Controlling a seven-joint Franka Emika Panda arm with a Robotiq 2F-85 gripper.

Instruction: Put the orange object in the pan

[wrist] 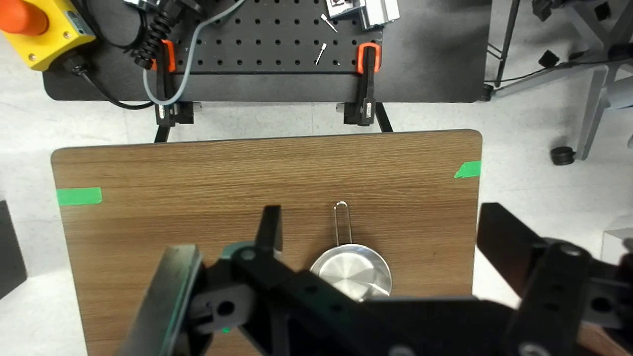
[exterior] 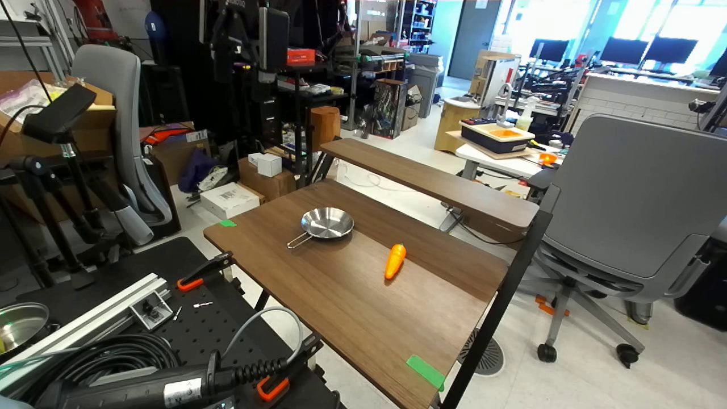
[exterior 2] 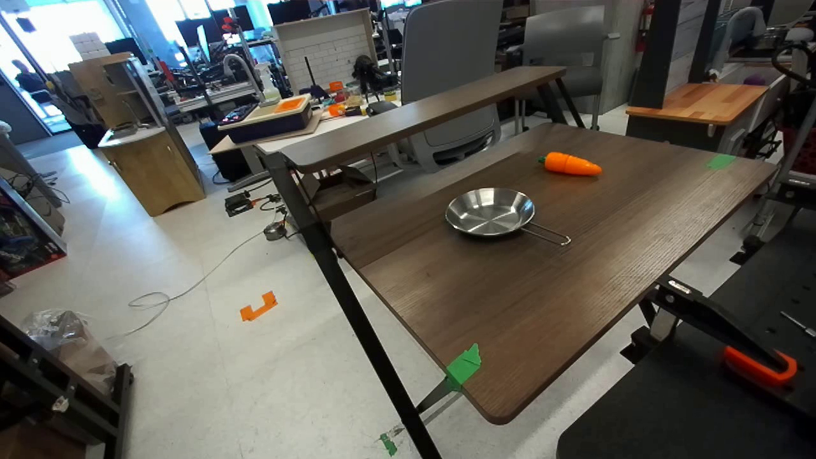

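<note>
In both exterior views the orange object, a carrot with a green top [exterior: 396, 262] [exterior 2: 572, 164], lies on its side on the brown wooden table. Apart from it, the shiny silver pan [exterior: 328, 222] [exterior 2: 489, 212] rests flat on the same tabletop with its wire handle sticking out. My gripper [wrist: 383, 206] shows in the first exterior view and the wrist view, looking down from high above the table. Its fingers are spread wide with nothing held. Between them, far below, appears the pan [wrist: 353, 267], its lower part covered by the gripper. The carrot is hidden in the wrist view.
A raised wooden shelf [exterior: 431, 182] [exterior 2: 427, 121] runs along one long side of the table [wrist: 148, 168]. Green tape [wrist: 79, 196] marks table edges. A black bench [wrist: 425, 59] with orange-handled clamps stands beside the table across a narrow gap. A grey chair [exterior: 636, 204] is close by.
</note>
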